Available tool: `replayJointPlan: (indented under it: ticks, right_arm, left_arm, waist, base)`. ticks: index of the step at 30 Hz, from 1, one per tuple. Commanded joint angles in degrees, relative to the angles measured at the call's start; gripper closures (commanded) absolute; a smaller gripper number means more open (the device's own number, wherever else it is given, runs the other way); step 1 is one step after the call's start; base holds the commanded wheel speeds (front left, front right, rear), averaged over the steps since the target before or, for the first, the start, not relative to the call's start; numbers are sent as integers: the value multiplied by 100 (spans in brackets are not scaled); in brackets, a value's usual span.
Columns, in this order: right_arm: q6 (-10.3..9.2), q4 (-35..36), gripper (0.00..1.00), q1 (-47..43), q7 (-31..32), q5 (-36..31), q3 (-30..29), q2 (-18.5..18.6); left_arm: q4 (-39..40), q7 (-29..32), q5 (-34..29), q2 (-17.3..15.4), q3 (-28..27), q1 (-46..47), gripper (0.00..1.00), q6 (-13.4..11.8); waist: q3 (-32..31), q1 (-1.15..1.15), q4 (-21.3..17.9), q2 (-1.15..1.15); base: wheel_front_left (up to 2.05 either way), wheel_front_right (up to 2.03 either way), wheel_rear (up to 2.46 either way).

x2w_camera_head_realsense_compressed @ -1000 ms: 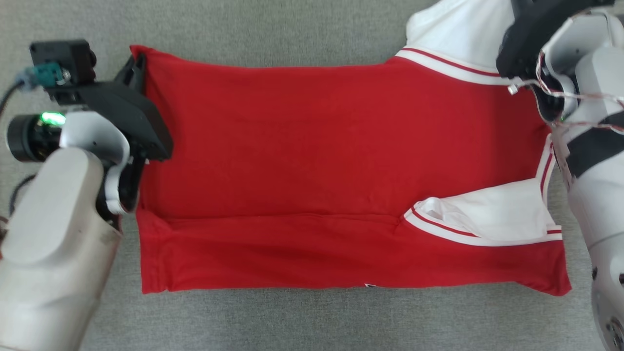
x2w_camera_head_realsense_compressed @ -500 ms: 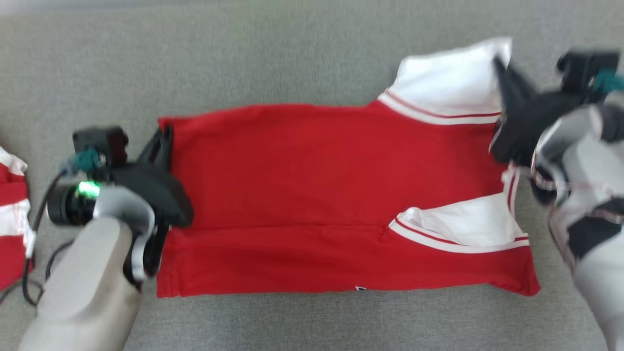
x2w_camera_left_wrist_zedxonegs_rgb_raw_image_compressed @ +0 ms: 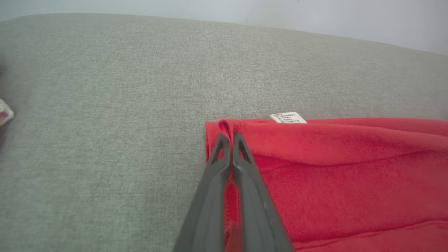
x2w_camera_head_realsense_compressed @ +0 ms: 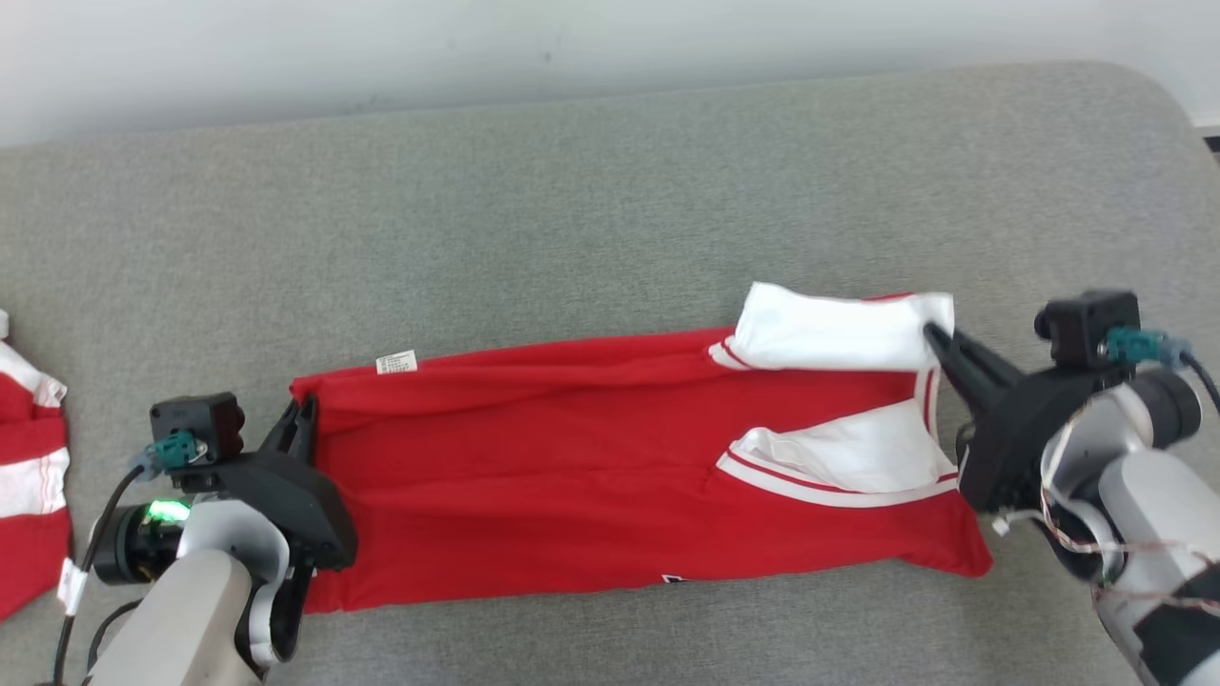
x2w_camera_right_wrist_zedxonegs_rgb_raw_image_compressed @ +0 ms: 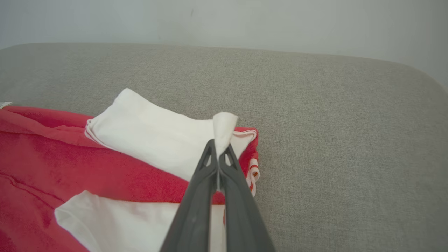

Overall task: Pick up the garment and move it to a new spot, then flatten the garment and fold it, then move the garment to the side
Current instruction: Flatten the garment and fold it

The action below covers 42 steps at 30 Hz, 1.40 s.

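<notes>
The garment (x2w_camera_head_realsense_compressed: 610, 505), a red shirt with white striped-trim sleeves, lies lengthwise across the near half of the grey cushion (x2w_camera_head_realsense_compressed: 572, 210), its long axis running from my left to my right and its far edge drawn up into a soft roll. A care label (x2w_camera_head_realsense_compressed: 396, 361) sits exposed on that far edge near the left end; the far white sleeve (x2w_camera_head_realsense_compressed: 829, 333) is folded on top at the right end. My left gripper (x2w_camera_head_realsense_compressed: 303, 414) is clenched on the far left corner of the red hem, fingers pressed together with cloth between them. My right gripper (x2w_camera_head_realsense_compressed: 929, 332) is likewise clenched, pinching the corner of the far white sleeve. Both grips take only a thin tip of fabric, so I judge the main risk to be slippage: a pull that tightens the span between my two grippers could draw either corner out, most likely the single sleeve layer on the right. Unequal travel of the two arms would skew the fold line and leave the near edge misaligned. The loose near sleeve could shift or bunch under the turned layer. A second red-and-white cloth (x2w_camera_head_realsense_compressed: 29, 495) lies on the cushion well apart at the left, where my left arm might catch it in a wide sweep.
</notes>
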State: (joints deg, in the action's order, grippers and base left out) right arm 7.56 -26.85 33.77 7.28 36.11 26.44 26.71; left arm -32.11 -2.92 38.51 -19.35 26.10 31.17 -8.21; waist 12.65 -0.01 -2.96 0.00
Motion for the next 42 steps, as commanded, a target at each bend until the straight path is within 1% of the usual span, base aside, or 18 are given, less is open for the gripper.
replayJointPlan:
  ticks: [1, 6, 7, 8, 9, 14, 15, 16, 17, 18, 21, 24, 26, 28, 29, 32, 36, 42]
  right_arm:
    - [-14, 175, 100, -218, 122, -46, -26, 75]
    - [-14, 686, 100, -647, 444, -166, -76, 169]
    - [-14, 766, 100, -729, 493, -203, -109, 167]
    - [-15, 840, 100, -819, 554, -266, -142, 163]
    - [-15, 914, 100, -907, 609, -296, -182, 131]
    - [-15, 1188, 100, -1260, 770, -497, -348, 58]
    - [-15, 1241, 98, -1352, 799, -551, -401, 44]
    - [-15, 1258, 82, -1451, 838, -617, -475, 28]
    - [-15, 1285, 36, -1553, 884, -682, -535, 17]
    - [-15, 1323, 0, -1645, 909, -732, -608, -13]
    - [-15, 1461, 0, -1926, 931, -867, -844, -133]
    - [-15, 1628, 0, -2247, 943, -919, -1121, -263]
    - [-15, 1770, 0, -2429, 966, -925, -1325, -362]
    - [-15, 1915, 0, -2582, 1028, -872, -1527, -484]
    - [-15, 2038, 0, -2691, 1116, -794, -1719, -625]
    - [-15, 2114, 0, -2772, 1271, -607, -2056, -848]
    - [-15, 1963, 0, -2693, 1437, -616, -2560, -1156]
    - [-14, 1483, 0, -2362, 1527, -708, -3072, -1422]
  left_arm:
    - [-48, -61, 41, -35, -17, -112, 100, -3]
    - [-129, -132, 78, 2, -10, -184, 100, -10]
    - [-146, -161, 86, 8, -12, -194, 92, 0]
    - [-164, -183, 90, 19, -8, -211, 64, -1]
    - [-180, -190, 88, 31, -1, -222, 0, -10]
    - [-218, -412, 79, 79, -26, -282, 0, -32]
    - [-213, -483, 80, 105, -26, -314, 0, -28]
    - [-209, -562, 89, 116, -42, -356, 0, -40]
    - [-215, -635, 107, 120, -62, -412, 0, -59]
    - [-201, -738, 150, 154, -93, -478, 0, -42]
    - [-72, -1070, 206, 213, -233, -697, 0, 57]
    - [190, -1213, 112, 314, -455, -1003, 0, 152]
    - [632, -1230, -98, 380, -786, -1226, 0, 164]
    - [1060, -1228, -378, 492, -1098, -1610, 0, 245]
    - [1408, -1223, -665, 625, -1376, -1936, 0, 354]
    - [1879, -1226, -1039, 873, -1807, -2384, 0, 471]
    - [2335, -1225, -1468, 1189, -2274, -2892, 0, 720]
    - [2612, -1222, -1971, 1505, -2624, -3283, 0, 1103]
  waist:
    - [-78, 1, -79, 0]
    - [-118, 1, -93, 0]
    - [-125, 1, -92, 0]
    - [-135, 1, -90, 0]
    - [-146, 1, -88, 0]
    - [-215, 1, -56, 0]
    - [-243, 1, -47, 0]
    - [-275, 1, -38, 0]
    - [-311, 1, -29, 0]
    - [-355, 1, -14, 0]
    - [-501, 1, 39, 0]
    - [-666, 1, 104, 0]
    - [-772, 1, 151, 0]
    - [-858, 1, 177, 0]
    - [-922, 1, 197, 0]
    - [-1018, 1, 220, 0]
    - [-1082, 1, 260, 0]
    - [-1005, 1, 406, 0]
  base:
    - [0, 0, 0]
    - [0, 0, 0]
    - [0, 0, 0]
    - [0, 0, 0]
    - [0, 0, 0]
    - [0, 0, 0]
    - [0, 0, 0]
    - [0, 0, 0]
    - [0, 0, 0]
    - [0, 0, 0]
    - [0, 0, 0]
    - [0, 0, 0]
    - [0, 0, 0]
    - [0, 0, 0]
    - [0, 0, 0]
    - [0, 0, 0]
    - [0, 0, 0]
    - [0, 0, 0]
